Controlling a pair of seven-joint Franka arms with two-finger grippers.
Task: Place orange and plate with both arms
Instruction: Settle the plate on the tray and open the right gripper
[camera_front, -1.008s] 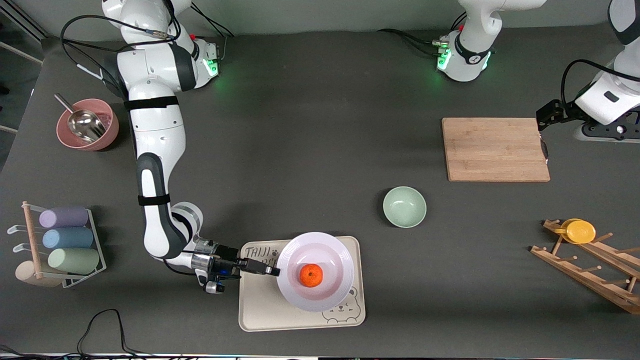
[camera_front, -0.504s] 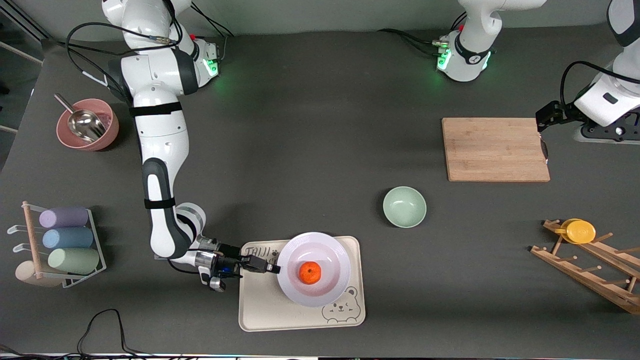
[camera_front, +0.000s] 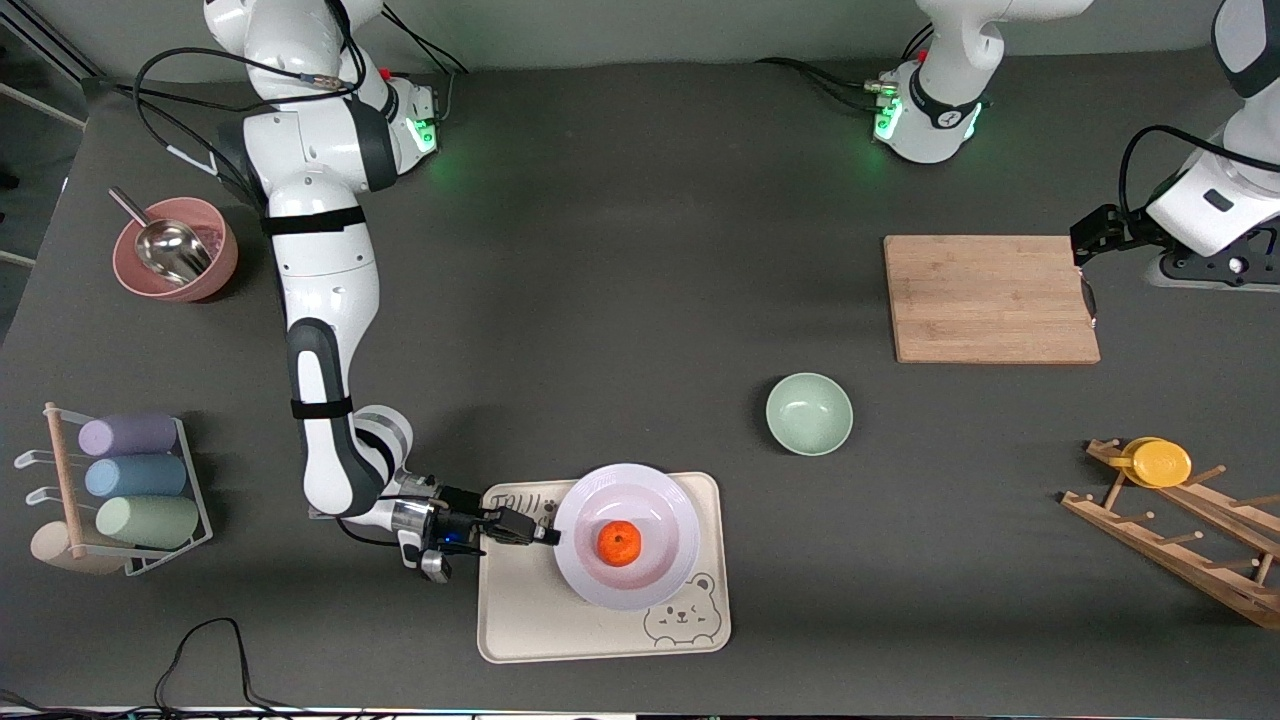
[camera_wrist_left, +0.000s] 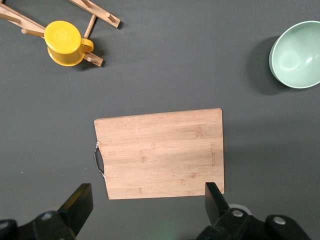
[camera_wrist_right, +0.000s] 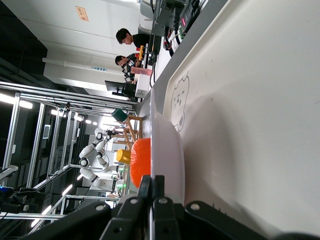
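While clamped on the plate (camera_front: 628, 536) rim, right gripper (camera_front: 541, 536) low over bear-printed tray (camera_front: 520, 610), presumably for setting down level; orange (camera_front: 619, 543) in plate centre. Left gripper (camera_wrist_left: 150, 200) spread wide, empty, waiting above cutting board (camera_front: 992, 298).

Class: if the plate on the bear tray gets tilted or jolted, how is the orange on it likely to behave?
The orange is round and lies loose in the plate, so it would probably roll. The raised rim may catch it. The right gripper pinches only one edge, so tilting seems likely.

Dark grey table (camera_front: 620, 250); bright ceiling lights (camera_wrist_right: 7, 98).
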